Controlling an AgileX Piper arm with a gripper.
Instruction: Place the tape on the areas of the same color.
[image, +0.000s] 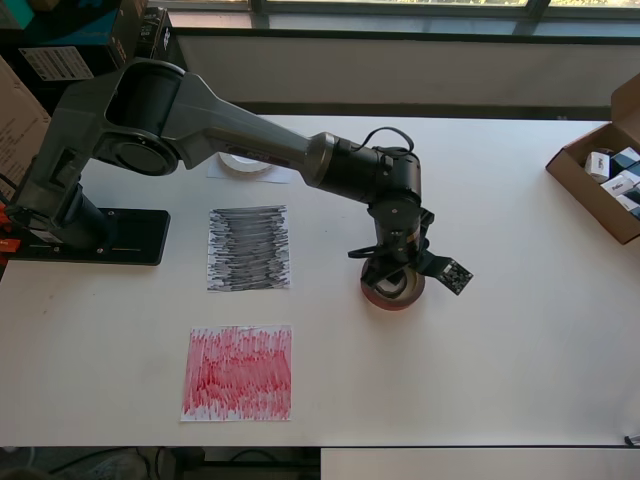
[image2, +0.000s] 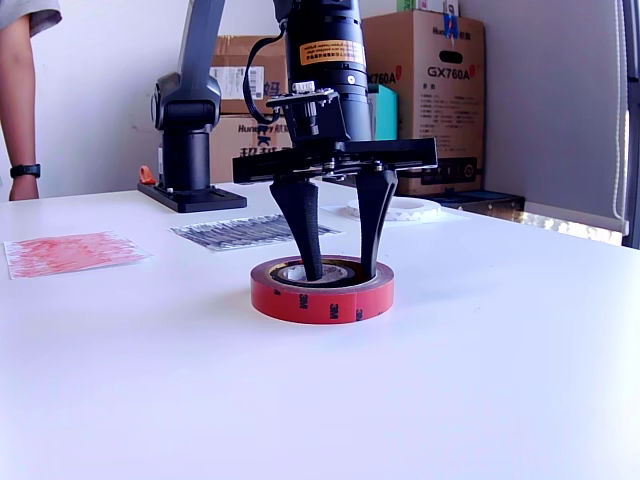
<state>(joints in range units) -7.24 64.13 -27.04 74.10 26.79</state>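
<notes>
A red tape roll lies flat on the white table, right of the sheets in the overhead view. My gripper points straight down over it and is open. Both fingertips dip into the core. A white tape ring lies on the white sheet at the back, partly hidden by the arm. The scribbled black sheet and the scribbled red sheet lie bare.
The arm's black base is bolted at the table's left in the overhead view. An open cardboard box with small packets sits at the right edge. Stacked cartons and a person's arm are behind the table.
</notes>
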